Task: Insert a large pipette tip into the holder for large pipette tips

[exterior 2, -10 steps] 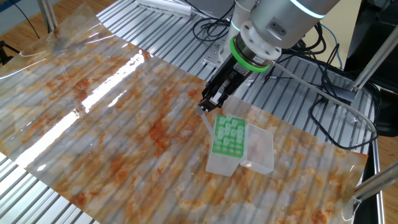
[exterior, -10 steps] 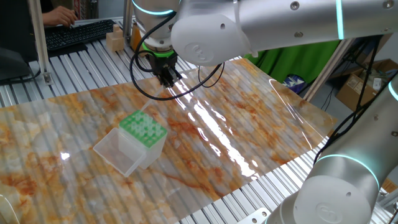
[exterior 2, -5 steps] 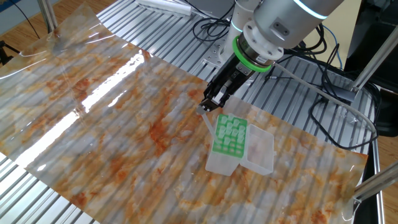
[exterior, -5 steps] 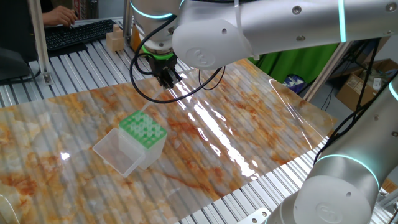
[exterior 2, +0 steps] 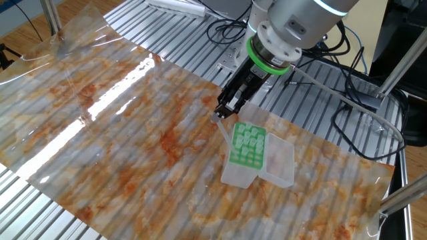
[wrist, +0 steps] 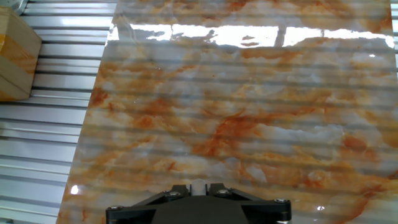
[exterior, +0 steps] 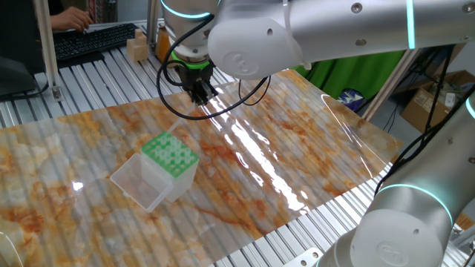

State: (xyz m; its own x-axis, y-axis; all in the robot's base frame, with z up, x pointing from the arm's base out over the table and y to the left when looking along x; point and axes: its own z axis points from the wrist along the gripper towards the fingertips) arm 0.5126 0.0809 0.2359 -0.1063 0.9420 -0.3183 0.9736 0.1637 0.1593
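The gripper (exterior 2: 225,111) hangs above the marbled sheet (exterior 2: 120,127), its jaws drawn narrow on the wide end of the large pipette tip (exterior 2: 223,129), which juts down and away from the fingertips toward the holder for large pipette tips (exterior 2: 245,147). The tip's point seems to end just short of the green rack (exterior: 170,152), though the thin translucent cone is hard to trace against the pattern. In the hand view only a pale stub between the jaws (wrist: 198,185) shows.

The tip is judged very light, stiff along its length but thin-walled and slick, so a hard squeeze could crack it or squirt it out; the thick collar end, where it is held now, is the sound place to grip.

The holder sits just below and beside the gripper, its clear lid (exterior 2: 280,162) lying open on the far side from it. The box looks light enough to slide if nudged. Room around the gripper is generous: bare sheet on all other sides, the sheet's edge and cables (exterior 2: 347,113) well apart behind the arm.
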